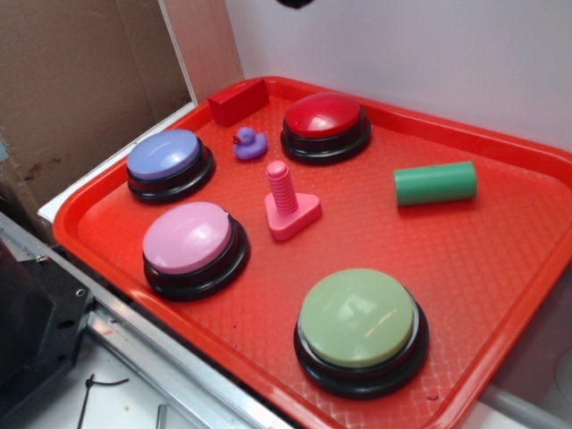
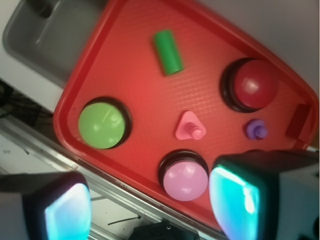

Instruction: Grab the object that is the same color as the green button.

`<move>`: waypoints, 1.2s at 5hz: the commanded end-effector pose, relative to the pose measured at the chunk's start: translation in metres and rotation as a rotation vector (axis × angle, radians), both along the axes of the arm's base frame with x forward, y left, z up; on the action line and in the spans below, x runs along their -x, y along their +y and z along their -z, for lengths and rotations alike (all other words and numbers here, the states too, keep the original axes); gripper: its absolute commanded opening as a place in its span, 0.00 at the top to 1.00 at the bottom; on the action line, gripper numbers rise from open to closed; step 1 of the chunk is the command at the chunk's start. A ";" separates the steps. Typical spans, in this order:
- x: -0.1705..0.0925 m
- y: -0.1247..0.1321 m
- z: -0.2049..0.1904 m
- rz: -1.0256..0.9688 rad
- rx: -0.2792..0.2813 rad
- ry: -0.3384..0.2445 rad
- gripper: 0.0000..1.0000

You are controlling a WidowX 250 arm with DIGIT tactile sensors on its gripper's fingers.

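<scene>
On the red tray (image 1: 500, 268), green cylinder (image 1: 435, 183) lying far right, green button (image 1: 359, 319) sitting near, claw (image 2: 150, 202) hovering open, holding nothing.

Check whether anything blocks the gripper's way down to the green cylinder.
Nothing visible does. The green cylinder lies on its side on open tray floor, apart from the red button and pink bolt. The gripper hangs high above the tray, jaws open.
</scene>
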State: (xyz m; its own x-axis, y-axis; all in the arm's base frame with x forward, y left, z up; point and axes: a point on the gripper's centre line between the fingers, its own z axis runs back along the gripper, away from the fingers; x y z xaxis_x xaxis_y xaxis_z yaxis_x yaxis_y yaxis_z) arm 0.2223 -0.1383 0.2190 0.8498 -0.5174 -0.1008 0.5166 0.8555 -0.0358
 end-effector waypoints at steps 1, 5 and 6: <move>0.009 0.021 0.012 -0.072 -0.023 -0.035 0.00; -0.122 -0.001 0.085 0.082 -0.111 -0.074 0.00; -0.111 -0.004 0.110 0.143 -0.089 -0.002 0.00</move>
